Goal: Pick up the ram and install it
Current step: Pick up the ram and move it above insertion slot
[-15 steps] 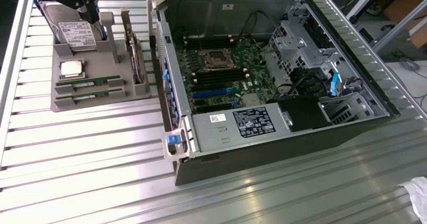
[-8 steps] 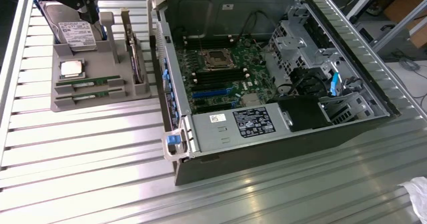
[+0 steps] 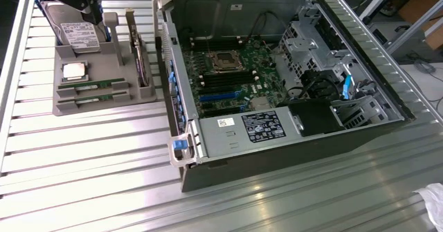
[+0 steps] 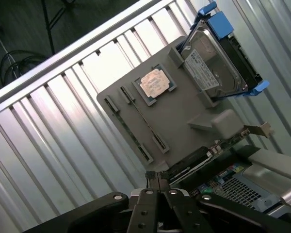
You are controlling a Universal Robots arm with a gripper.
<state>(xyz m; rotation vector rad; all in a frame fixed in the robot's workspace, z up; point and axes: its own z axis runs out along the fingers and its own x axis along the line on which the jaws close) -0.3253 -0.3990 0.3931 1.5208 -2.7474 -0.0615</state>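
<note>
- My fingers [image 4: 153, 182] are clenched on nothing, over the grey holder tray [image 3: 90, 110].
- Both ram sticks [image 3: 91, 83] sit edge-up in its slots, top edges easy to pinch.

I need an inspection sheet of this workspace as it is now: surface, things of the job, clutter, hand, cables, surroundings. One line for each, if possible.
Surface: ribbed metal table.
Job's things: two ram sticks lie in slots of the grey tray; the open computer case stands beside it, motherboard exposed.
Clutter: hard drive, CPU chip and an upright card share the tray.
Grippers: the hand is shut, holds nothing, near the tray.
Cables: black and blue cables inside the case.
Surroundings: dark floor cables; a white object at the table's edge.
</note>
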